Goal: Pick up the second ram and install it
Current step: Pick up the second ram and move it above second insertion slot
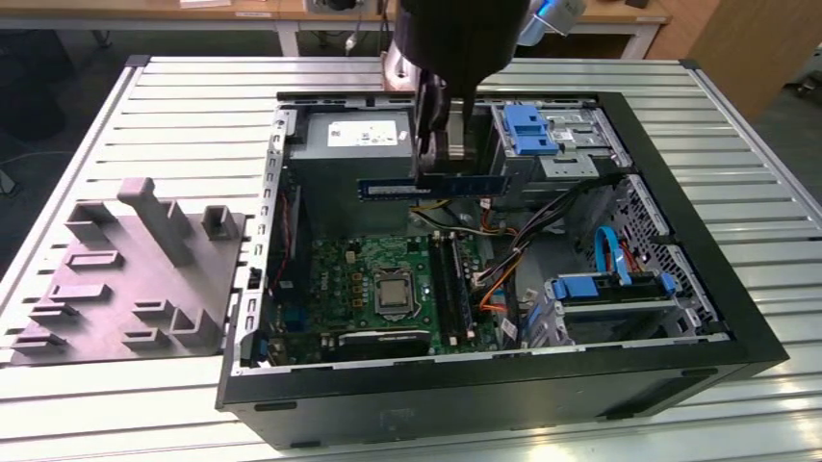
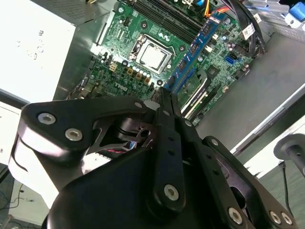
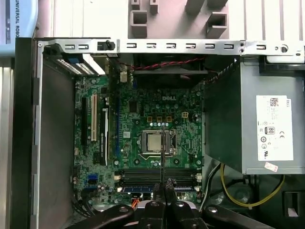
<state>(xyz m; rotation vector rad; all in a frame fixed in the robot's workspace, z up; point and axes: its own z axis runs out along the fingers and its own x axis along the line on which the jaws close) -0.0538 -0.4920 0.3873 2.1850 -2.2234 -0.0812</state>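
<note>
My arm (image 1: 456,38) comes straight down over the open computer case (image 1: 488,395), the wrist upright and its dark housing standing above the case's far rim in the exterior view. My gripper (image 1: 434,171) points down into the case's opening. In the second wrist view my linkage arms spread wide and meet at the tips, and my fingers (image 2: 167,143) are pinched together on the middle of the second ram (image 1: 385,189). I hold it level, long edge down, above the case's interior.
</note>
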